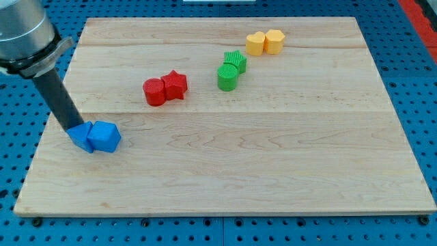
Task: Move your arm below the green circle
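Observation:
The green circle (227, 76) stands on the wooden board right of centre towards the view's top, touching a green star-like block (235, 61) just above and to its right. My tip (72, 128) is far to the view's left, at the board's left side, touching the upper left of two blue blocks. The left blue block (82, 137) and the right blue block (106, 136) sit side by side. The tip is well left of and lower than the green circle.
A red cylinder (154, 91) and a red star-like block (175, 85) sit together left of centre. Two yellow blocks (256, 43) (274, 41) stand near the board's top. The wooden board (287, 164) lies on a blue perforated base.

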`<state>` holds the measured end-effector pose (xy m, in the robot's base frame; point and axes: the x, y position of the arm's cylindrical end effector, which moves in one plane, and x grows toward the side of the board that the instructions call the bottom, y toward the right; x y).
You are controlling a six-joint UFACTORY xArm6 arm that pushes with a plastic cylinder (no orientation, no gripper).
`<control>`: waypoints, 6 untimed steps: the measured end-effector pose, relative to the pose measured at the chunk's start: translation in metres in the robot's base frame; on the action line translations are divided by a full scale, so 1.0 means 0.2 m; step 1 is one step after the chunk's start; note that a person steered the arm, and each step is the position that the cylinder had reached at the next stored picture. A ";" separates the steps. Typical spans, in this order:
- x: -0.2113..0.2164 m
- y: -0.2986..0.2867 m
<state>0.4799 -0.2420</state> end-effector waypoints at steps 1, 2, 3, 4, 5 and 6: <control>0.00 -0.04; -0.02 -0.04; -0.16 -0.03; -0.13 0.03; -0.15 0.21; -0.20 0.41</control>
<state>0.4390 -0.1594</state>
